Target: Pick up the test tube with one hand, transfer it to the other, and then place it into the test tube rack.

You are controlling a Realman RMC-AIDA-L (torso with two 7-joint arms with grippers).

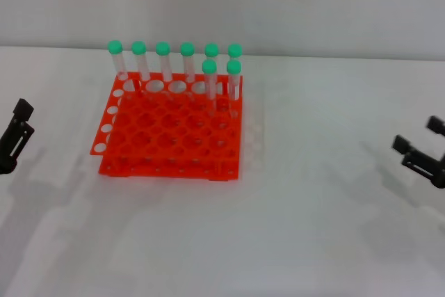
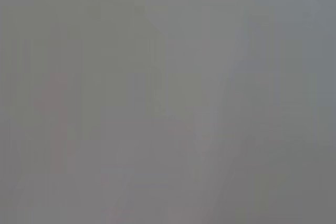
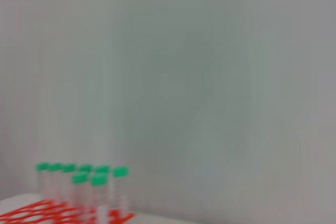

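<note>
White table [image 1: 313,241] fills the lower part of the head view, bare surface nearest the camera. Left gripper [image 1: 15,137] at the left edge, mid-height, cut off by the frame; only black finger ends show, whether apart or together cannot be told. Right gripper [image 1: 424,147] at the right edge, mid-height, also cropped; two black fingers stand apart, nothing between them. Both sit well apart from the rack.

Left wrist view: flat grey blur, nothing to make out. Right wrist view: mostly pale wall; rack [image 3: 58,212] and green caps sit blurred in the lower left corner, rack cut off by the frame edge.

Test tube rack [image 1: 174,130], bright orange-red, two-tier grid of round holes, upper left of centre. Eight clear tubes with round green caps stand upright in it: six along the back row, two in the next row at the right end. Which one is the test tube of the task cannot be told; the front-row left one [image 1: 209,85] stands beside its twin [image 1: 233,81]. Tube tips hidden inside the holes.
</note>
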